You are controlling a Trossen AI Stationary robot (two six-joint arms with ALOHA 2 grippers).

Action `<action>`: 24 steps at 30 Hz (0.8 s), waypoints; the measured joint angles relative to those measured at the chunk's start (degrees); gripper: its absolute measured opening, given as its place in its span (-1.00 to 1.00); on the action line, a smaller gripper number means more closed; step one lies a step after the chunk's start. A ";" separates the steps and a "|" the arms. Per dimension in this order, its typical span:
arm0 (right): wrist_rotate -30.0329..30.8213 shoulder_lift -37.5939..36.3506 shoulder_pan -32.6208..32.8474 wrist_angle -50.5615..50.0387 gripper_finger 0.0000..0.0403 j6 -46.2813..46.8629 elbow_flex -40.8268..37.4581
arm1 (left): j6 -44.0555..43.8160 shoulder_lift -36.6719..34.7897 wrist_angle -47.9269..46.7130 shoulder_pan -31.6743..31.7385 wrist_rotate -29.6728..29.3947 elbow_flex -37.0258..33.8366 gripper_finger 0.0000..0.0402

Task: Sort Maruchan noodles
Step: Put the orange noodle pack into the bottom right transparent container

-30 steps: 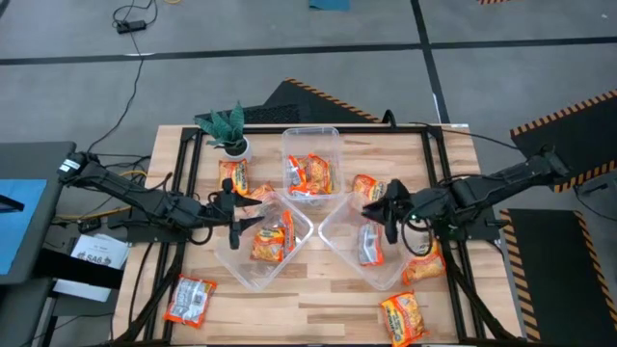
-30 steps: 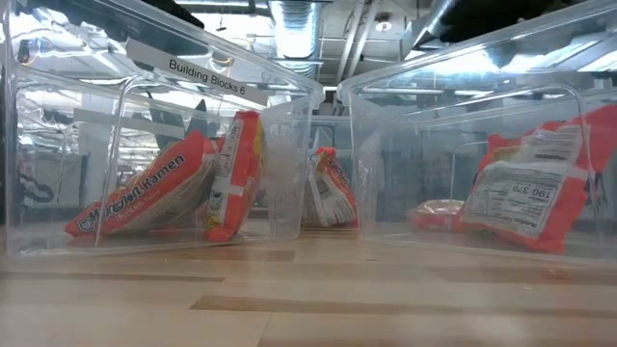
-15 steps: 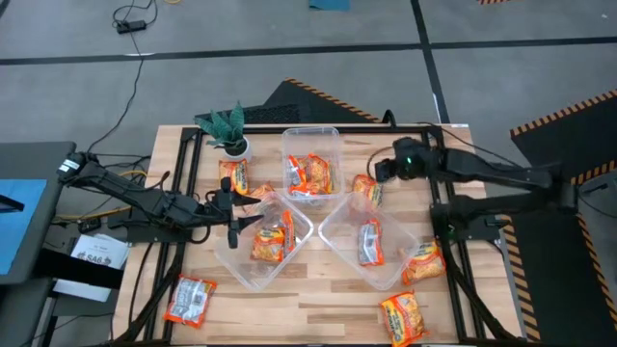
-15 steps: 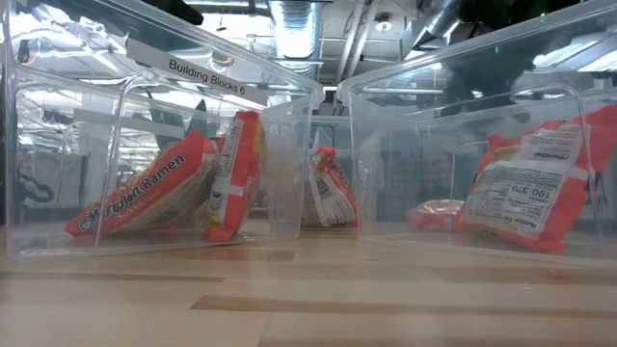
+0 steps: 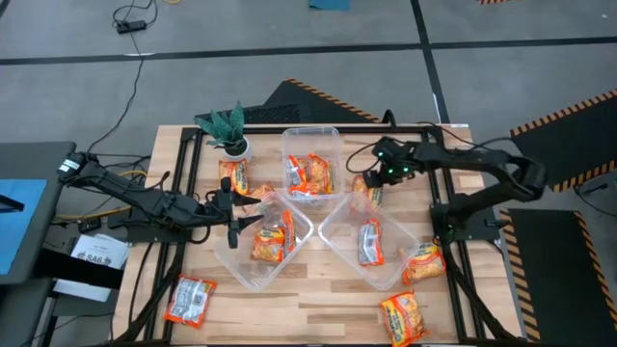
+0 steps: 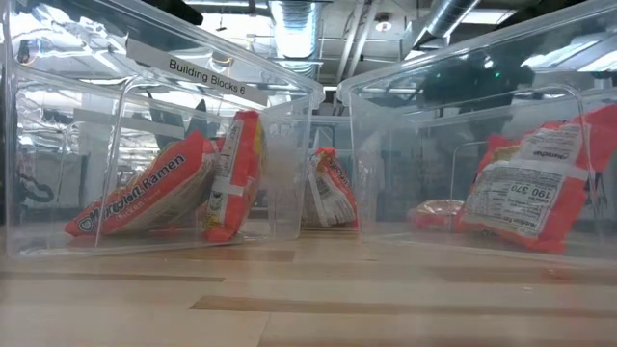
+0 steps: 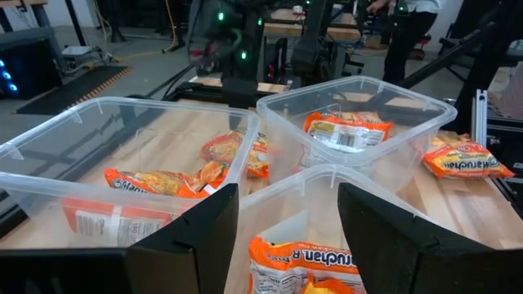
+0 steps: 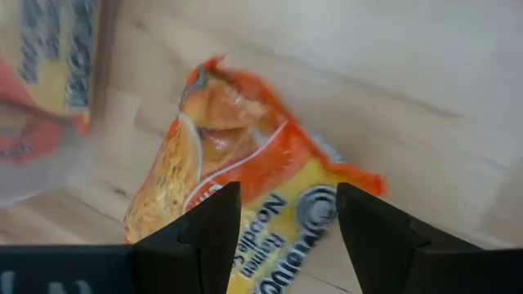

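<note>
Orange-red Maruchan packets lie in three clear tubs: the far tub (image 5: 286,145), the left tub (image 5: 237,272) and the right tub (image 5: 388,281). Others lie flat on the bare table, among them one packet (image 5: 364,189) between the far and right tubs. My right gripper (image 5: 372,179) hovers open just above that packet (image 8: 245,188), its fingers standing either side of it, apart from it. My left gripper (image 5: 241,223) waits open over the left tub's left rim, with a packet (image 7: 306,265) in that tub below it.
Loose packets also lie by the plant (image 5: 231,176), at the near left corner (image 5: 190,299), beside the right tub (image 5: 422,262) and at the near right edge (image 5: 403,316). A small green potted plant (image 5: 228,130) stands at the far left corner. Bare wood shows along the near edge.
My right gripper has left the space over the right tub, swung toward the table's far edge, then come back a little leftward over the loose packet between the far and right tubs. The packets and tubs have stayed where they were.
</note>
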 joint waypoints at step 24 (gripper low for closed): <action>0.71 7.28 3.47 2.69 -0.92 -4.86 -0.02 | 0.06 0.02 -0.55 0.02 0.09 -0.04 -0.01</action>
